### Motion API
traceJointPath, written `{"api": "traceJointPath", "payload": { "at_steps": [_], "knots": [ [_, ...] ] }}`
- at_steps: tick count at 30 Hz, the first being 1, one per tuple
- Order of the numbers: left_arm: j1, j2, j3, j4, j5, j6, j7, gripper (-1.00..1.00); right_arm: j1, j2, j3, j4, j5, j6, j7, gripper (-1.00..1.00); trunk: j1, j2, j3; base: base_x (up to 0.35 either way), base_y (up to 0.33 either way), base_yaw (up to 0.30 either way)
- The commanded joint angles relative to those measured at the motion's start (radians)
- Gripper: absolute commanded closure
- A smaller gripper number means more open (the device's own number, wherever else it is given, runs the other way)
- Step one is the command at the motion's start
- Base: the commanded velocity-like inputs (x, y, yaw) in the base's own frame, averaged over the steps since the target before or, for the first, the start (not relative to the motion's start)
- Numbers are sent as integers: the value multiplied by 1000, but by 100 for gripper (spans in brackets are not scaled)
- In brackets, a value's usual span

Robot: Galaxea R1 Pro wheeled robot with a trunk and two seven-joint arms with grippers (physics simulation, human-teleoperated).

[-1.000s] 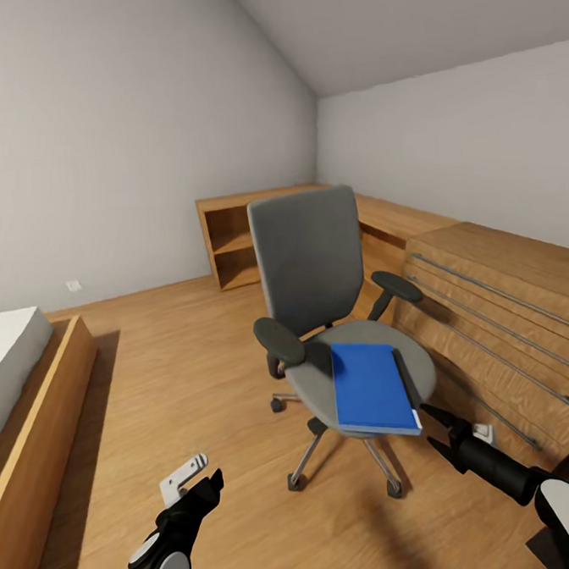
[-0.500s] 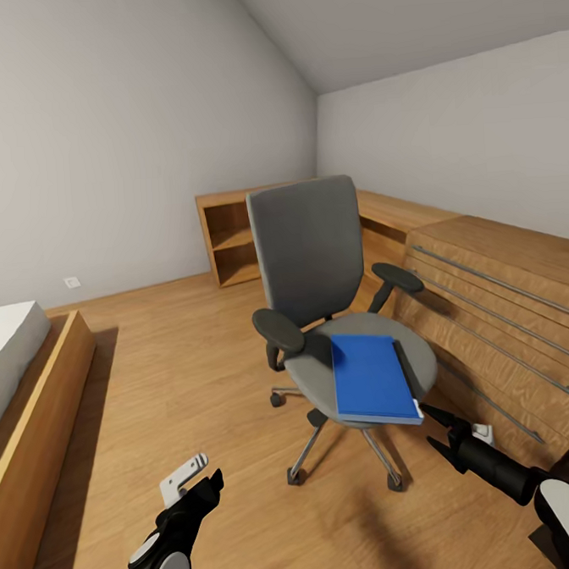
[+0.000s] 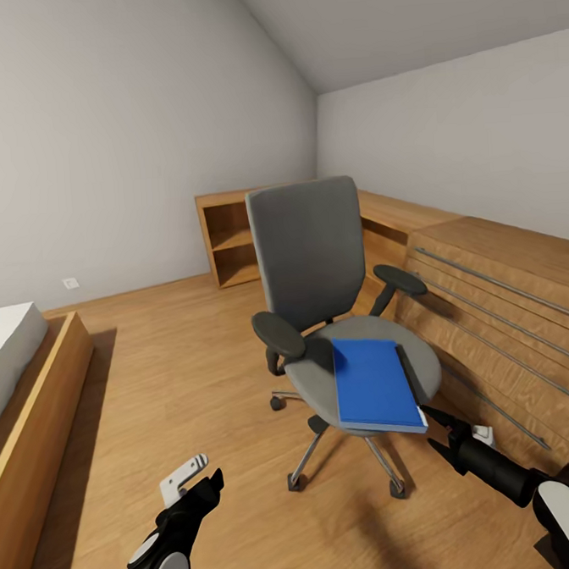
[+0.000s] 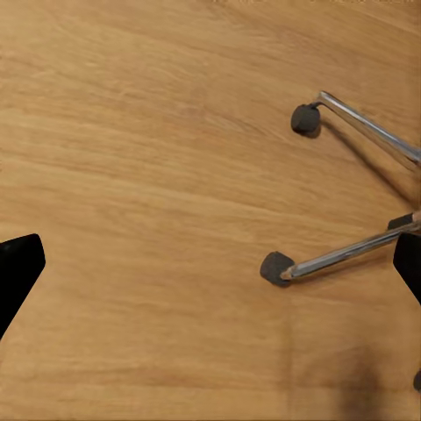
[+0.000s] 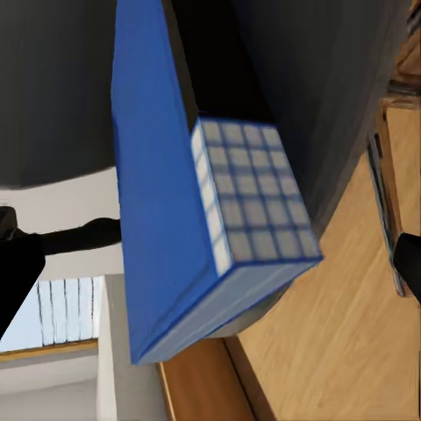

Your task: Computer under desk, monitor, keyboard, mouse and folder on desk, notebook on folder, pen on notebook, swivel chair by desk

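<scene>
In the head view the swivel chair (image 3: 333,315) stands on the wooden floor (image 3: 180,368) in the middle of the room, its grey back toward the far wall and its seat facing the robot; the blue folder (image 3: 375,386) lies flat on the seat, on the side nearer the light wooden drawer chest (image 3: 507,311), its long axis running from the backrest out to the seat's front edge, where its near corner overhangs slightly; the right gripper (image 3: 437,433) is low, just in front of that near corner, pointing at it, jaws parted; the left gripper (image 3: 205,485) hangs over bare floor well short of the chair, jaws parted; a bed (image 3: 25,396) lies at the left and an open shelf unit (image 3: 230,237) stands by the far wall.

In the left wrist view two chrome legs of the chair's base (image 4: 351,254) with black castors rest on the floor between the spread fingertips.

In the right wrist view the folder (image 5: 158,202) is close ahead, its end facing the camera, between the spread jaws.
</scene>
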Motion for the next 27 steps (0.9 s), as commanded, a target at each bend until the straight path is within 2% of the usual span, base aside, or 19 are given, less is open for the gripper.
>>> {"api": "traceJointPath", "payload": {
  "at_steps": [1,16,27],
  "knots": [
    [-1,1,-2,-1,4,3,7,-100,-1,0,-2,10,3,4,4,-100,0,0,-1,35,0,0],
    [-1,2,-2,-1,4,3,9,-100,-1,0,4,46,3,-7,4,-100,0,0,-1,5,0,0],
    [-1,2,-2,-1,2,3,11,-100,-1,0,6,46,6,-9,5,-100,0,0,-1,99,0,0]
  ]
}}
